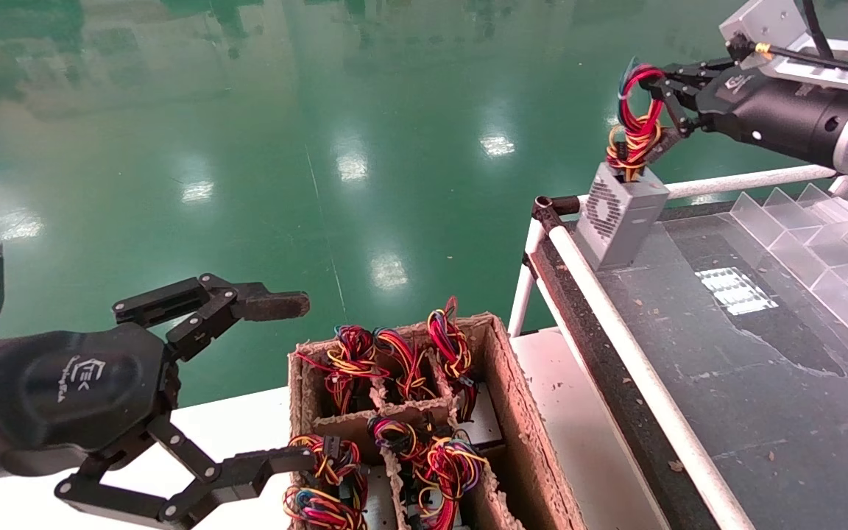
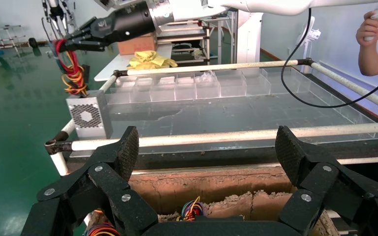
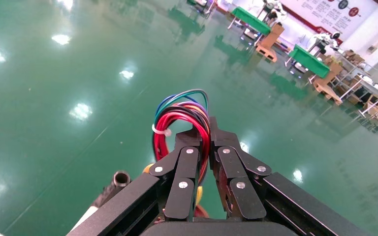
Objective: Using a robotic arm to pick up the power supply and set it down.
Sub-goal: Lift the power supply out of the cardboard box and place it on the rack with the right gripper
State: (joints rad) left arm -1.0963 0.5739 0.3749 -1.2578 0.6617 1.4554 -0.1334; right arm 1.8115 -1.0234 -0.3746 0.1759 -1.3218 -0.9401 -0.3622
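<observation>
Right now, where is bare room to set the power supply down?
The right gripper holds the power supply by its wires at the dark tray corner. Bare tray lies between the white rail and clear dividers. The cardboard box is crowded.

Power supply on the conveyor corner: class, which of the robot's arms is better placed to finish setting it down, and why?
Right. The right gripper is shut on the wire bundle of the power supply, at the corner of the conveyor table. The left gripper is open, over the cardboard divider box.

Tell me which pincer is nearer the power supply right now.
Right. The right pincer is shut on the wire bundle of the power supply; the left pincer hangs open over the cardboard divider box, well apart.
</observation>
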